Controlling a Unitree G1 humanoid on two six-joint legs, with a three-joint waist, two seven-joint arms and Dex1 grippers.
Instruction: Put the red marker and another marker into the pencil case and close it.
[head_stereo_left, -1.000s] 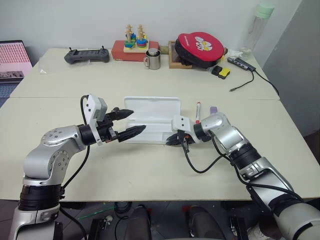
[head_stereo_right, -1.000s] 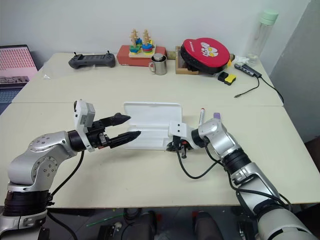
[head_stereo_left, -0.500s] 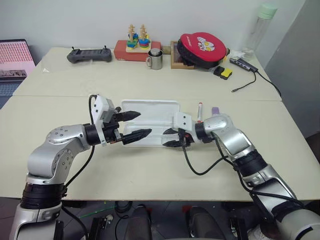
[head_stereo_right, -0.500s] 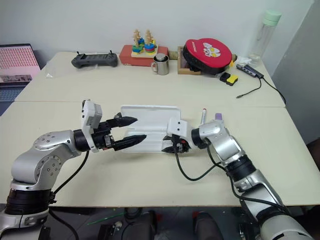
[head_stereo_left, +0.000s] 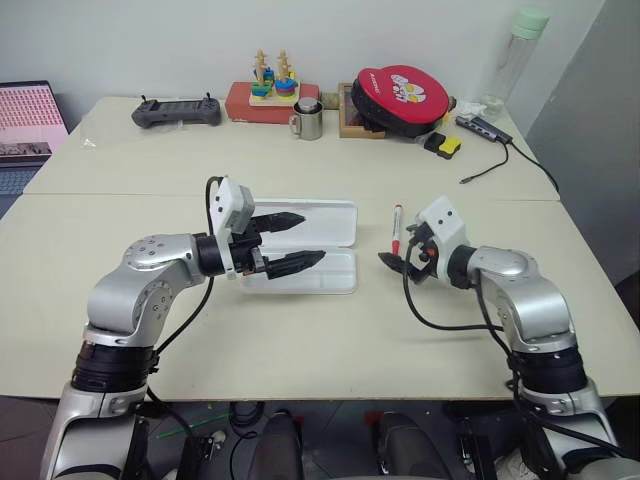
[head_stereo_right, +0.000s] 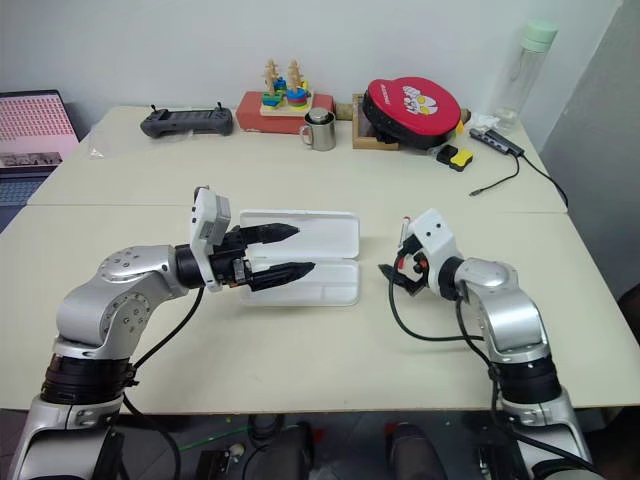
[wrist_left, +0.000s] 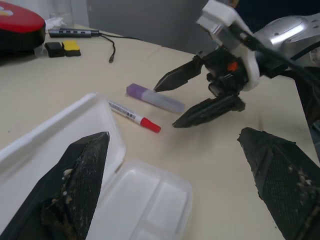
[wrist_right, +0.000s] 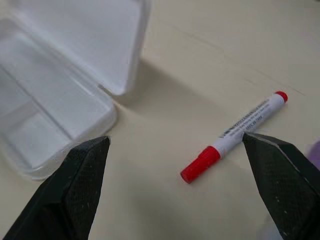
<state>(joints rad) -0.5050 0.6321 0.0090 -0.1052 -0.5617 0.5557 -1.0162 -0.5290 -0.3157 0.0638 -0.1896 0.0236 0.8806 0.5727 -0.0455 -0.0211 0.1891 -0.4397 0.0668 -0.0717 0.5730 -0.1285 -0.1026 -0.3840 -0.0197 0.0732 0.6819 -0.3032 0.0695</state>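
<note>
Left wrist view caught what the head cameras hid behind the right gripper (wrist_left: 192, 95): the short, flat, pale lilac marker with a translucent part (wrist_left: 154, 97), lying flat on the cream bench (wrist_left: 60, 85) just beside the slim white-barrelled red-capped marker (wrist_left: 134, 116) and roughly parallel to it. Right wrist view showed the red marker's printed barrel and cap closely, with the corner of the white rectangular plastic pencil case (wrist_right: 60, 95) near it but apart. From the head views, the red marker (head_stereo_left: 396, 228) lay with its long axis running away from the robot, red cap at the near end, between the case's right edge and the right gripper. The pencil case (head_stereo_left: 320, 245) lay open, lid folded back flat, inner tray toward the robot. The left gripper (head_stereo_left: 292, 241) hung over the case, fingers spread wide, holding nothing. The right gripper's fingers stood wide apart too, empty, just beside the markers without touching them.
</note>
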